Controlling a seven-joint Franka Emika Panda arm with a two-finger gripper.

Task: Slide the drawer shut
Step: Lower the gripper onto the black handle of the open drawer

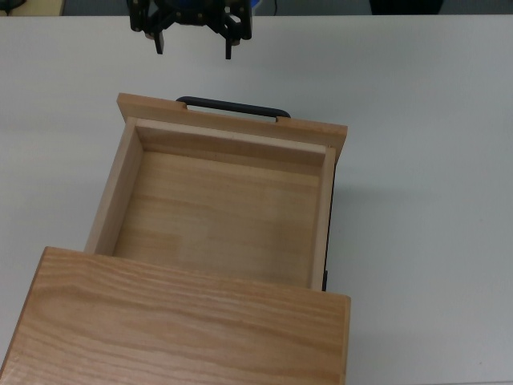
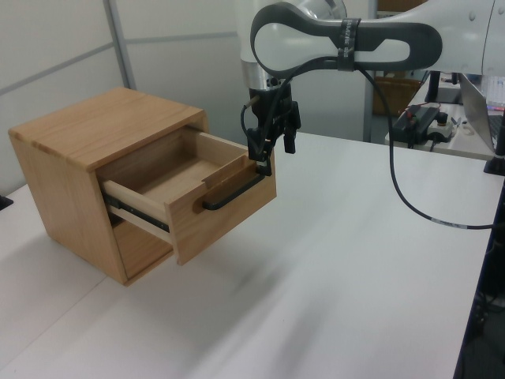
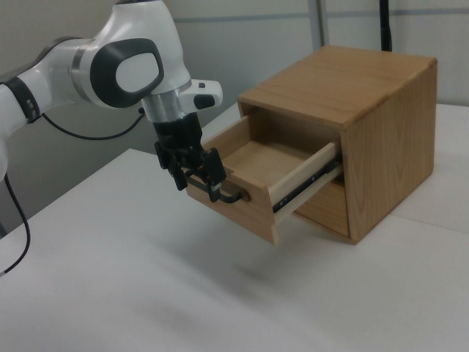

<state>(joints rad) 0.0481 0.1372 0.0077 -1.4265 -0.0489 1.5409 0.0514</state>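
The drawer [image 1: 216, 208] is pulled well out of the cabinet [image 1: 176, 329], its inside bare, its rear end hidden under the cabinet top. The gripper [image 1: 193, 42] hangs with jaws spread, pinching nothing, just in front of the black handle [image 1: 232, 107]. In the top view its upper part is cut off; contact with the handle cannot be judged.

So it's a plain white table [image 2: 355, 260], matte, pretty much bare. The only thing sitting right on it is a light-wood cabinet [image 2: 67, 170], at the left view's left, the right view's right and the top view's bottom edge, with open tabletop all around the rest of it
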